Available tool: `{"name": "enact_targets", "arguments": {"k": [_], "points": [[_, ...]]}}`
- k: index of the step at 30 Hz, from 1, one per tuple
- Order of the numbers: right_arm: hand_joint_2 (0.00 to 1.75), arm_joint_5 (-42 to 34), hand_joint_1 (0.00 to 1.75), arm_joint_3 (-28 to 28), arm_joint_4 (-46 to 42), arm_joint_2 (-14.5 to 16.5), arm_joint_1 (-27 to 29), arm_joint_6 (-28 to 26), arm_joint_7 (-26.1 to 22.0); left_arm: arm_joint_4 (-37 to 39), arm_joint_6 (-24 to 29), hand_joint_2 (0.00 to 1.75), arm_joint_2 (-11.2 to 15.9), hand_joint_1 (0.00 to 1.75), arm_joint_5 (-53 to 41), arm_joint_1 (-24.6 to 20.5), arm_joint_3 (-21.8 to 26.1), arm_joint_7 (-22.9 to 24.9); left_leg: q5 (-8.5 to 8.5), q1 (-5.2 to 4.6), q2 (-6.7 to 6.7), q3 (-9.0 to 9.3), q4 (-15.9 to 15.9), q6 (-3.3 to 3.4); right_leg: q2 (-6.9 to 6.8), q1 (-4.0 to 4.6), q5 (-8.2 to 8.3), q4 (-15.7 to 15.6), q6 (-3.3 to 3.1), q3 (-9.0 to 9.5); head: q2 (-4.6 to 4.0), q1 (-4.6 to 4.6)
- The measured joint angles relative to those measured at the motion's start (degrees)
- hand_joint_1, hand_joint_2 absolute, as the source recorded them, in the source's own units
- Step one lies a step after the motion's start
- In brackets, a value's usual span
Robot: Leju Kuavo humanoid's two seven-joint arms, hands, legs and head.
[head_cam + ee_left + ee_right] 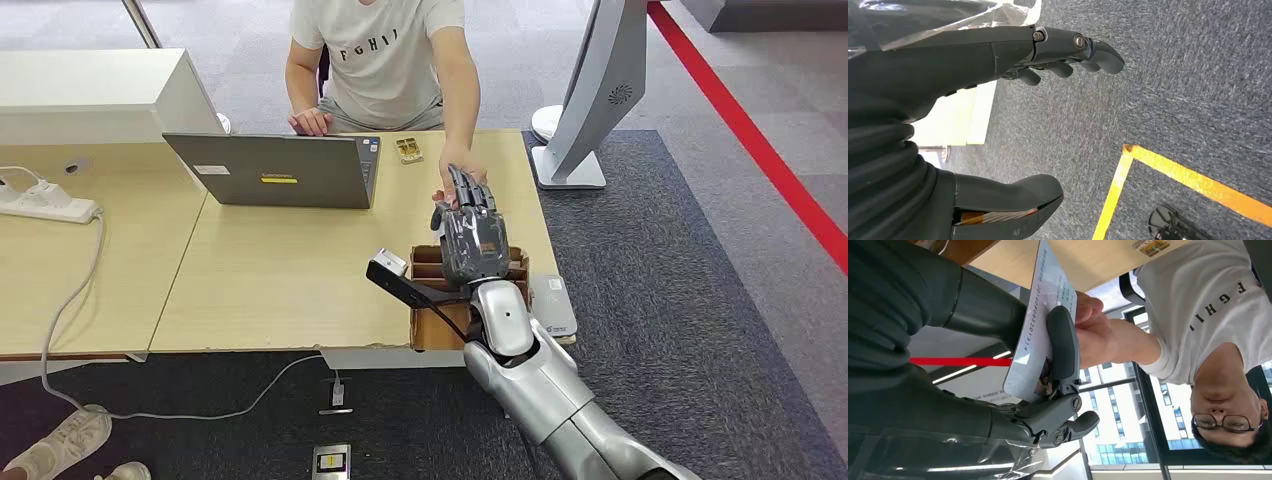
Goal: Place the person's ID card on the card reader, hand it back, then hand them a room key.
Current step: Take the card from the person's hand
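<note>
Silver right arm raised over the wooden surface, right hand pinching the ID card. Card's long axis running across, its far long edge toward the person's hand, already touching it. Left hand hanging empty, fingers apart, over grey carpet. Beyond: cardboard box, laptop, red floor line.

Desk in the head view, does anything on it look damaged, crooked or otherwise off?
The desk's near edge looks chipped and ragged, most plainly beside the cardboard box, whose front hangs past that edge. The laptop and power strip lie flat. The right hand holds a card with the person's hand on it.
</note>
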Motion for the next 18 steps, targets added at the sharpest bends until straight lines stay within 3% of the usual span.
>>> {"name": "enact_targets", "arguments": {"k": [12,18], "points": [[1.75,-2.9,1.75,-0.1,1.8,1.4,0.0,-2.8,-3.1,0.0,1.4,1.75,-0.5,0.00,-2.4,0.0,0.0,-0.2,0.00,0.00,0.00,0.00,0.0,0.00,0.00,0.00,0.00,0.0,0.00,-0.01,0.00,0.01],[1.75,-5.5,1.75,-1.9,0.8,-0.1,0.2,-4.3,-3.2,0.0,2.3,1.75,-0.8,0.00,-3.2,0.0,0.0,0.4,0.00,-0.01,0.01,0.02,0.0,0.00,0.00,-0.01,0.00,0.0,0.00,-0.02,0.00,0.00]]}}
